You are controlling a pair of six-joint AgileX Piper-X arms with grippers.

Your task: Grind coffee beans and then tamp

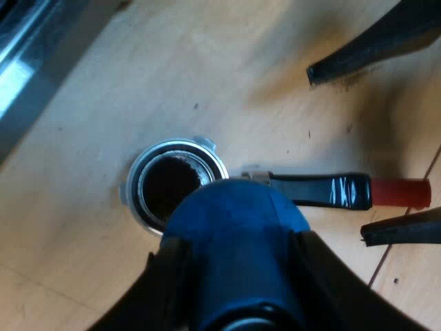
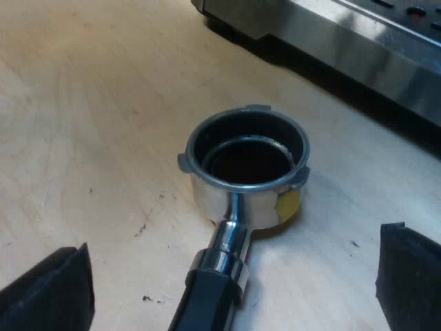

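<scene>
Just above the holder [image 1: 172, 183], left hand [image 1: 244, 289] grips blue tamper [image 1: 234, 227]; right hand [image 2: 227, 289] spread wide.

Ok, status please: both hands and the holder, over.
Left hand shut on blue tamper, near the holder. Right hand open, astride the handle. Holder on table, dark grounds inside. Machine stands apart.

The holder [image 2: 234, 203] lies flat on the table [image 2: 83, 103], basket up, with what looks like ground coffee [image 1: 169, 186] in it. The tamper [image 1: 238, 227], clasped in the left gripper [image 1: 238, 243], hangs over the basket's handle side. The right gripper [image 2: 234, 276] straddles the handle, fingers apart. The espresso machine [image 2: 358, 48] stands just beyond the basket.
</scene>
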